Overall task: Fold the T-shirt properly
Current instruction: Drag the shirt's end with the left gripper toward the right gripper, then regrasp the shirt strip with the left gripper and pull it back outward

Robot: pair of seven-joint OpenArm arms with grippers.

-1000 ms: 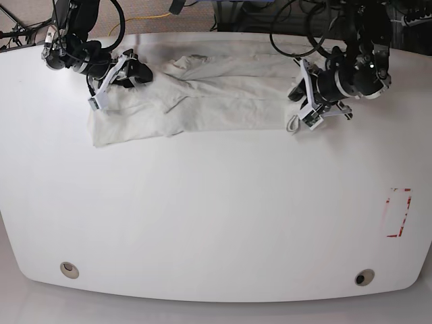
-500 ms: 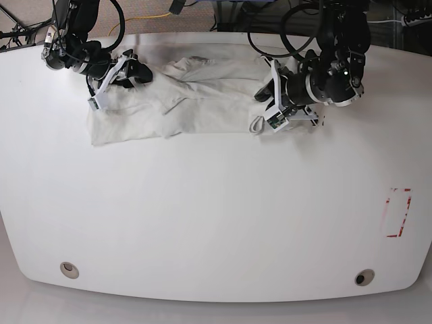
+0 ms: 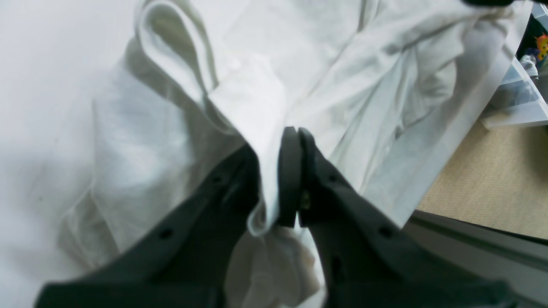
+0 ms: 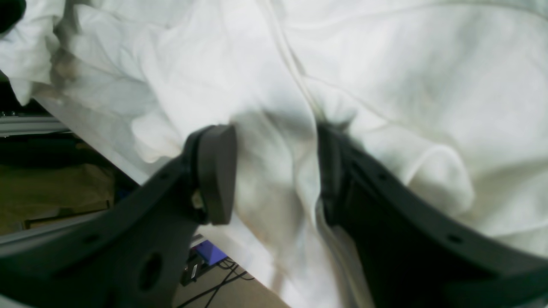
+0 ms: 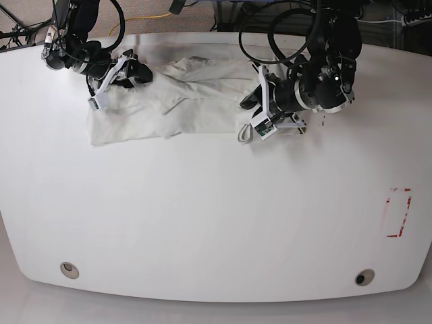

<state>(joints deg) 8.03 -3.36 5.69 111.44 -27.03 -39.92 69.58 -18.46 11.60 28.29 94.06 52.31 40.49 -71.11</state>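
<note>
Table (image 5: 202,223), white, filled most of the base view, bare over the lower two thirds. Red-outlined rectangle (image 5: 397,212) sat at right-centre, two round inserts (image 5: 69,270) near the bottom corners.

T-shirt (image 5: 182,104) lay along the top edge, upper left to upper centre of the base view, plain cream side showing, no print visible. It was bunched w/ a ridge of folds running through the middle; its right end was gathered up at the arm there.

Left gripper (image 5: 253,128), upper centre-right in the base view: jaws pressed nearly together, pinching a thin fold of T-shirt (image 3: 257,111) hem. In the left wrist view the cloth ran between the pads (image 3: 289,175) and a loop of hem (image 3: 171,51) stood up in the upper left of the frame.

Right gripper (image 5: 108,88), upper left of the base view: jaws spread about halfway, straddling a crease of T-shirt (image 4: 385,85) in the right wrist view. Pads (image 4: 218,171) were well above the table w/ fabric running between them, so holding it up rather than pinning.

Step in hand, as I judge it: carrying the right-hand end of the shirt across toward the other end for a widthwise fold. To do it well:
- keep the pinch firm, only a thin layer is caught & could slip
- carry the edge low & level so it lands flat, not rolled
- keep the other end held so the body doesn't drag
- line up hem w/ the far edge before letting go.
</note>
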